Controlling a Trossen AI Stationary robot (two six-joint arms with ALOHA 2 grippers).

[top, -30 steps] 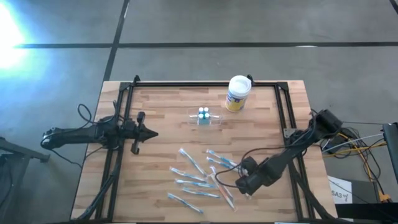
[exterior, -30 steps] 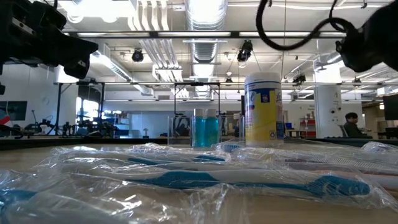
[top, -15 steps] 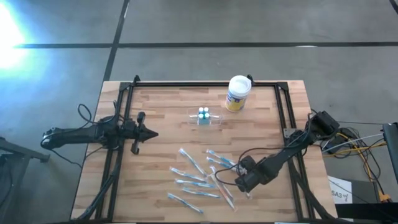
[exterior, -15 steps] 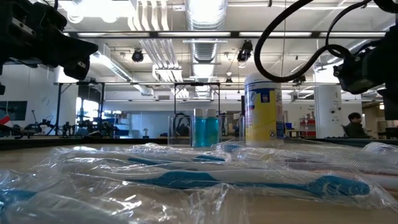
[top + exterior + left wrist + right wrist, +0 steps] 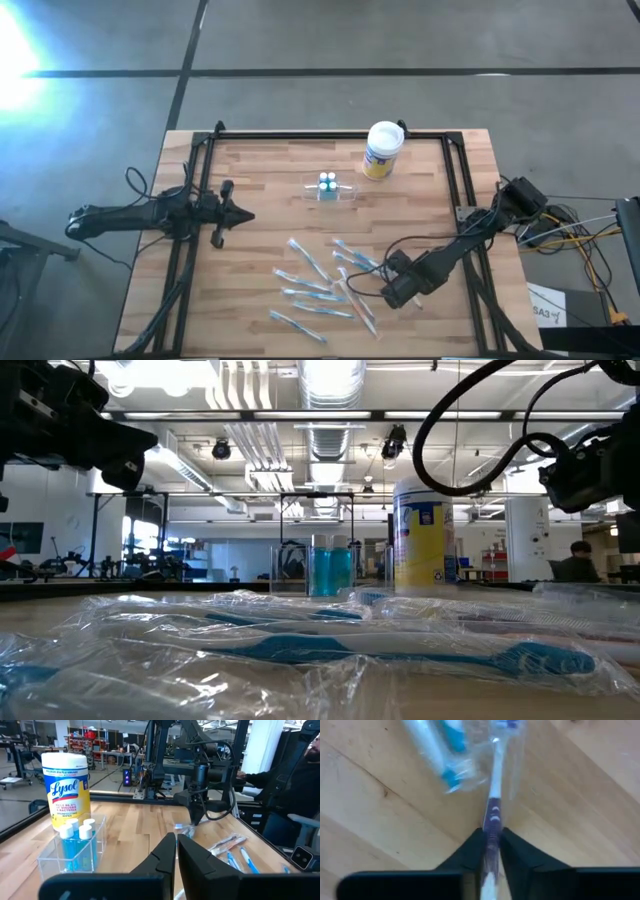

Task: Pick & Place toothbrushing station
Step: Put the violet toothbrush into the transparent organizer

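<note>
The toothbrushing station (image 5: 328, 188), a small clear holder with blue bottles in it, stands on the wooden table left of the white-lidded canister (image 5: 382, 150); it also shows in the left wrist view (image 5: 75, 845). Several wrapped toothbrushes (image 5: 320, 285) lie scattered near the front. My right gripper (image 5: 398, 298) points down at the right end of that scatter, shut on a white and purple toothbrush (image 5: 492, 815). My left gripper (image 5: 245, 213) waits shut and level at the table's left, touching nothing. My right gripper pinches the toothbrush's handle (image 5: 491, 834) between its two fingers (image 5: 472, 851). It comes from above, pointing down, with the fingers across the handle. The head end in its clear wrapper (image 5: 507, 750) reaches away from the fingers and seems to lie on the tabletop.
A black frame (image 5: 320, 135) runs around the working area. Another blue toothbrush in wrapping (image 5: 437, 750) lies right beside the held one. Bare wood (image 5: 260, 170) lies between the station and my left gripper. A person sits beyond the table's right side (image 5: 300, 785).
My right gripper has come down a little onto the right end of the toothbrush scatter. The held toothbrush has shifted a little; the other toothbrushes, the station and the canister lie where they were.
</note>
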